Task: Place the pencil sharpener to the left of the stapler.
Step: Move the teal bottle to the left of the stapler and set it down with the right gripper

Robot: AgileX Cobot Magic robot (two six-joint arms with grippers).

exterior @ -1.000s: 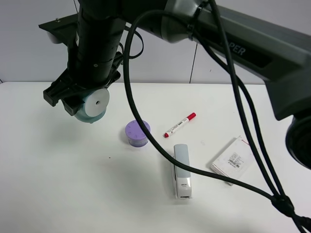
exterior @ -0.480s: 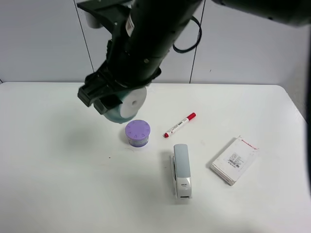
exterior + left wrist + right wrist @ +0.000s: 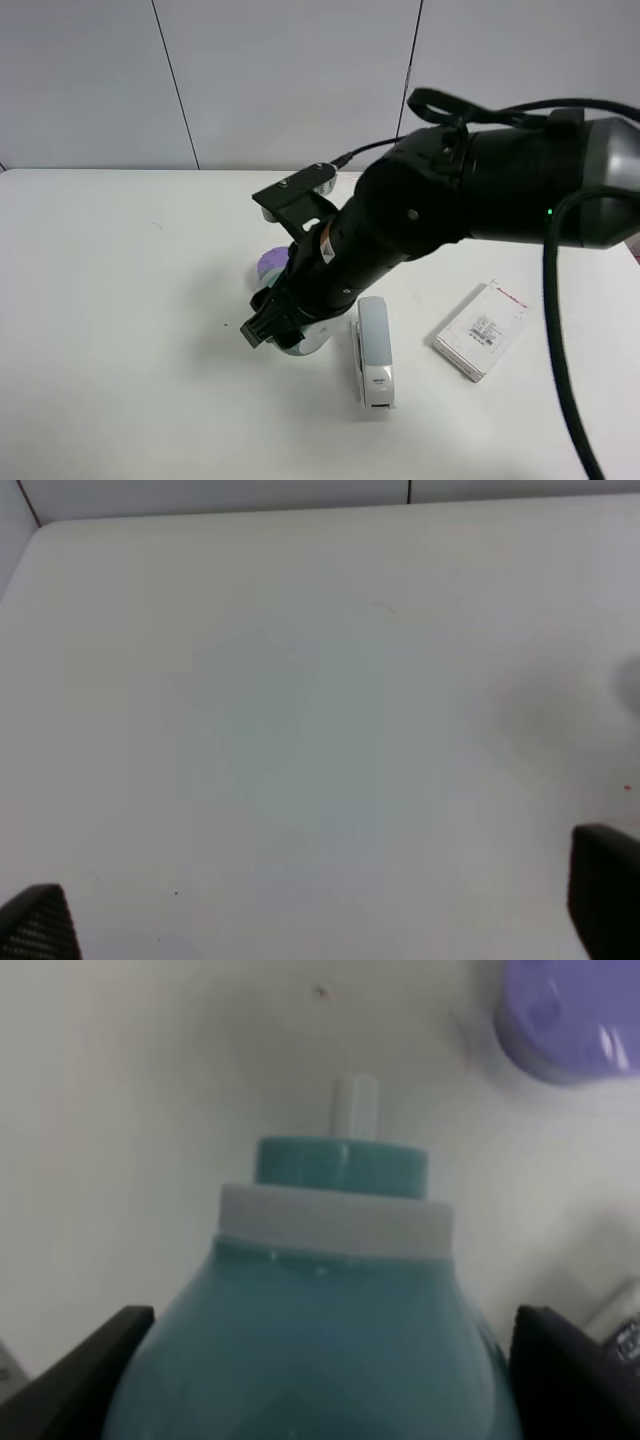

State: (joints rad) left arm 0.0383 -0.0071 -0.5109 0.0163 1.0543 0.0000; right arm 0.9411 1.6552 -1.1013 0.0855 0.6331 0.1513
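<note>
The left pincer (image 3: 320, 920) hangs over bare counter (image 3: 300, 730), its 2 fingertips (image 3: 40, 925) spread wide with nothing between. Near the counter's middle, the right pincer (image 3: 282, 332) is clamped on the pencil sharpener (image 3: 330, 1290), whose long axis runs along the pincer's reach, white cap pointing down at the counter; contact cannot be told. It is just left of the stapler (image 3: 373, 350) and in front of the purple container (image 3: 570, 1015). The stapler lies back-to-front, label end toward the front edge. A white box (image 3: 480, 330) lies nearer the right edge.
</note>
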